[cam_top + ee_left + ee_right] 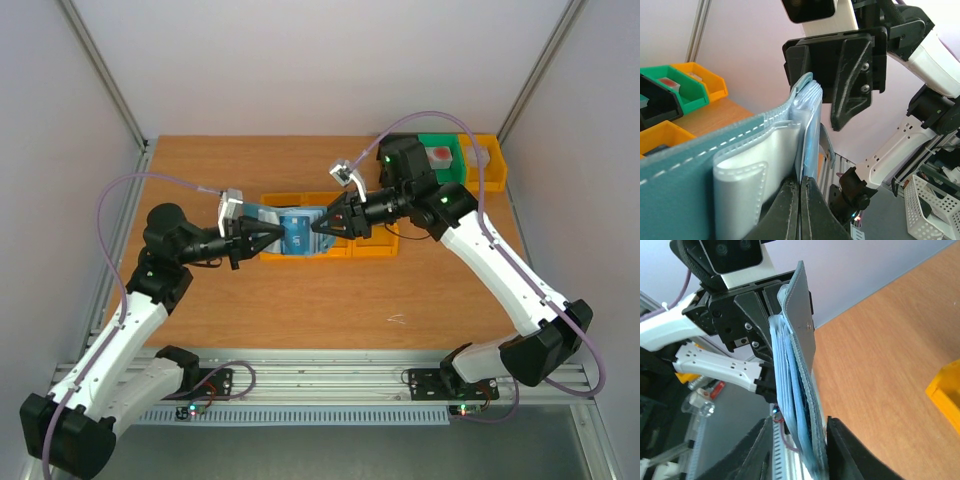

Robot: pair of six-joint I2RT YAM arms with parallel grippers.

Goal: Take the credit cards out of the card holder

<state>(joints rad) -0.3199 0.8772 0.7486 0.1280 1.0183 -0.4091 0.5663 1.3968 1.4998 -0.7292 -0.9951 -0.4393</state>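
Spreading over most of the top view, the wooden table (pixel 300 300) carries both arms at its near edge. The left arm (pixel 130 325) and the right arm (pixel 500 265) lean toward each other and meet over the middle of the table.

Under their meeting point lies a row of yellow bins (pixel 378 248), partly covered from above by the grippers and by the card holder. In the far right corner a green bin (pixel 425 142) stands just beside another yellow bin (pixel 490 175), both well apart from the grippers. The right arm's upper part crosses in front of the green bin.

The card holder (pixel 296 232) is in the air between the two grippers, above the row of yellow bins and not touching the table. It is a flat blue wallet with white stitching (pixel 715 165) and is seen edge-on from each wrist.

The left gripper (pixel 800 207) pinches one end. Its two black fingers are nearly pressed together on the edge of the shiny sleeves (pixel 747 172). The right gripper (pixel 800 457) is at the opposite end, its jaws standing wider, one on each side of the thick bundle of sleeves and cover (pixel 800 340), and still closing on it. From the left wrist camera the right gripper's black body blocks the far end of the wallet.

Pale blue layers lie between the sleeves, but I cannot tell whether these are the credit cards or only plastic.
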